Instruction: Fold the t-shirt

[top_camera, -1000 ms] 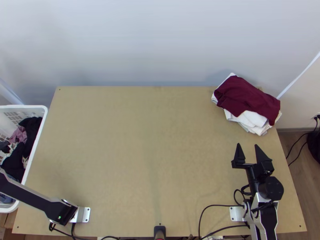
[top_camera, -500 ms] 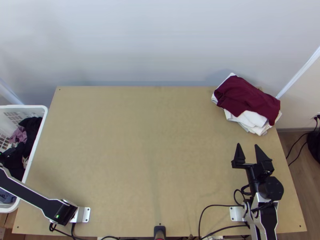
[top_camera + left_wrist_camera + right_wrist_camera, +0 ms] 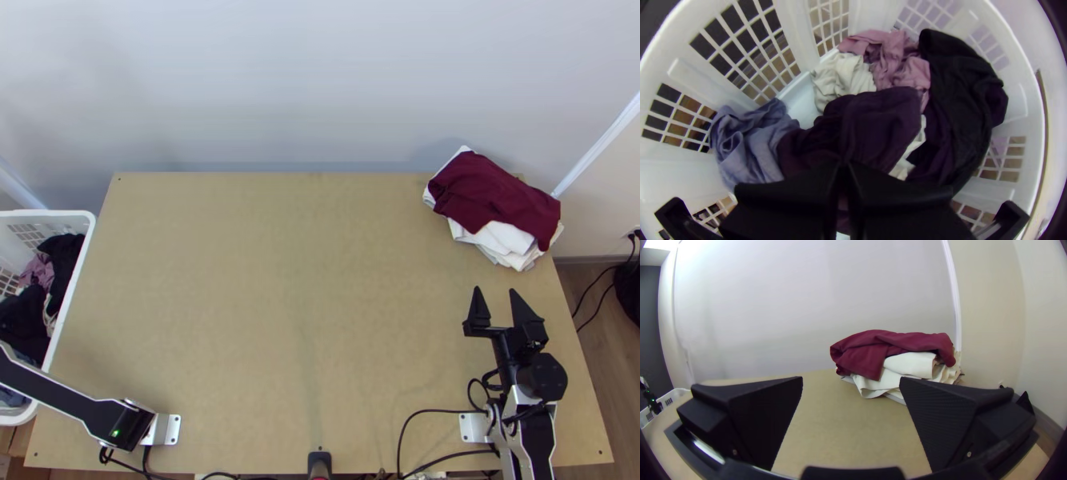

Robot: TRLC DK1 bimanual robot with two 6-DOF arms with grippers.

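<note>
Across the top view, a light wooden desk [image 3: 264,280], with small dark screw heads near its corners. Along its far side, a smooth pale wall [image 3: 312,88]; past its right side, a cream wall [image 3: 612,200], a strip of wooden floor [image 3: 574,288] and black cables [image 3: 596,292] near a socket. More cable looping over the near right part of the desk. Farther off in the right wrist view, a dark grey wall [image 3: 653,320].

At the desk's far right corner, a stack of white clothes [image 3: 512,238], with a maroon garment [image 3: 496,192] laid folded on top. Side-on in the right wrist view, uneven layers, with pale cloth at the bottom and one maroon part drooping over the white. Impossible to tell which piece is the t-shirt, in the stack or in the basket.

Near the stack, above the desk, the right hand [image 3: 495,290], wide open with nothing between its fingers.

Beside the desk's left side, a white basket [image 3: 80,240]. Inside, from the left wrist view, bunched dark purple cloth [image 3: 880,120], black cloth [image 3: 960,84], pink cloth [image 3: 891,58], cream cloth [image 3: 842,78] and blue cloth [image 3: 749,142]. Over the purple, the left hand [image 3: 843,165], fingers drawn together; unclear whether pinching any cloth.
</note>
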